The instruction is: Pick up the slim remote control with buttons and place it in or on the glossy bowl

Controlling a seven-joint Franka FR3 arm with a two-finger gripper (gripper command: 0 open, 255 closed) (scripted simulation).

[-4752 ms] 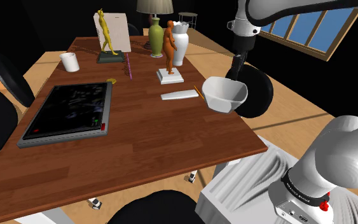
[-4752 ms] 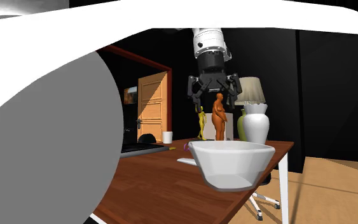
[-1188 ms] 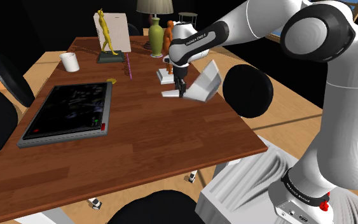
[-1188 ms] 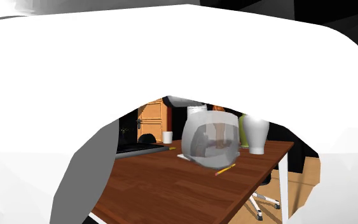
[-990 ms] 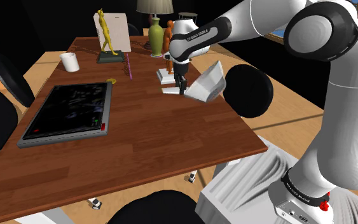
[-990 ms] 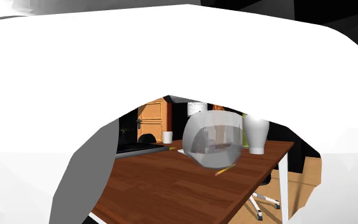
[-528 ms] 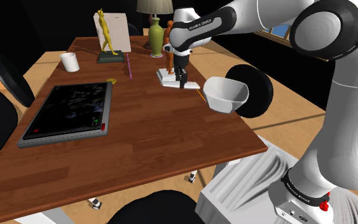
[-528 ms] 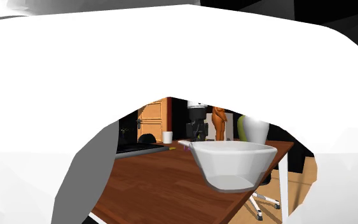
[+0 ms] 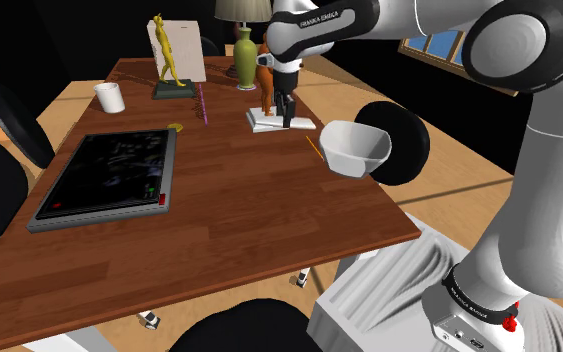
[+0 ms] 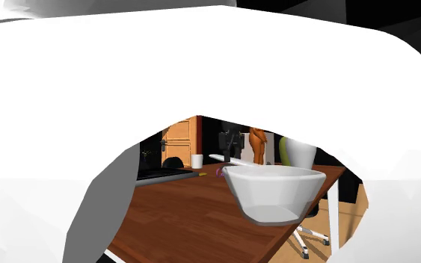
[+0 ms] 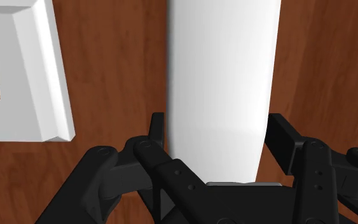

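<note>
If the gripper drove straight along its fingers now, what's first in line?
Probably the wooden table: the gripper points down at it, shut on the white remote. The figurine's white base sits beside that line. Gap unclear.

- White capitals on dark forearm band (image 9: 323,17), far side of table (image 9: 249,215), above gripper (image 9: 285,118): seem to read "FRANKA EMIKA"; small, not certain.
- More white lettering on black ring (image 9: 475,296) round arm base, near right, over stand (image 9: 389,290): too small to read.
- Tablet (image 9: 109,172) screen, near left: faint pale marks, red and green specks, nothing legible.
- No other text, number or sign readable.
</note>
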